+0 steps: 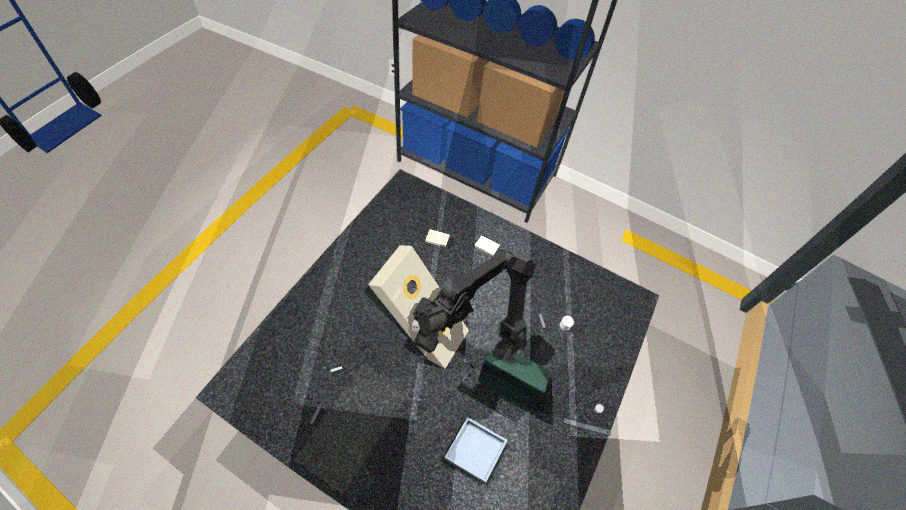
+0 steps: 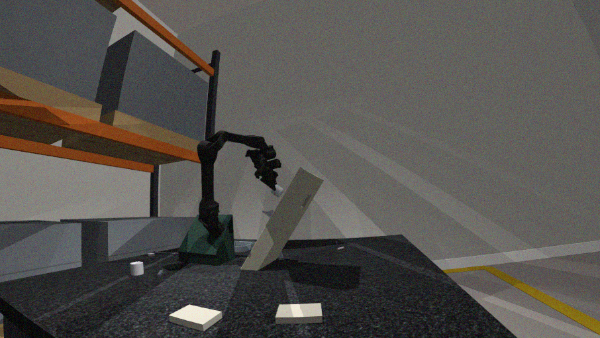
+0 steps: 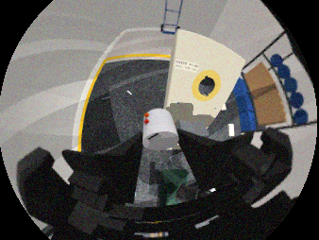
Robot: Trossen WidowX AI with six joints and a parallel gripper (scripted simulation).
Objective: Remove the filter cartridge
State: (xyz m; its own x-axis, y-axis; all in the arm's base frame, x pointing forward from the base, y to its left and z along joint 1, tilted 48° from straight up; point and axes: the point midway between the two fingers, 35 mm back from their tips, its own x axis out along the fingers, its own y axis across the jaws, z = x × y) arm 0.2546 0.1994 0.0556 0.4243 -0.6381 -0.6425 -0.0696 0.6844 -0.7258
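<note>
The white round cartridge (image 1: 415, 326) (image 2: 277, 191) (image 3: 159, 124), with two red dots on its side, is out of the panel. My gripper (image 2: 275, 189) (image 3: 159, 133) is shut on it, with one finger at each side, in front of and above the panel's sloping face. The cream service panel (image 1: 399, 300) (image 2: 285, 218) (image 3: 186, 47) leans back. Its yellow-ringed socket (image 1: 412, 286) (image 3: 207, 86) is dark and empty. The pale blue tray (image 1: 475, 449) (image 2: 242, 246) lies empty on the dark mat, off to one side of the arm's base. The cartridge's slotted face is mostly hidden.
The green base block (image 1: 516, 373) (image 2: 210, 247) stands to one side of panel and tray. Two cream blocks (image 1: 437, 237) (image 1: 486, 245) lie beyond the panel. A small white cylinder (image 1: 566, 323) (image 2: 136, 268) stands beside the arm. A thin grey rod (image 1: 586, 426) lies near the mat's edge.
</note>
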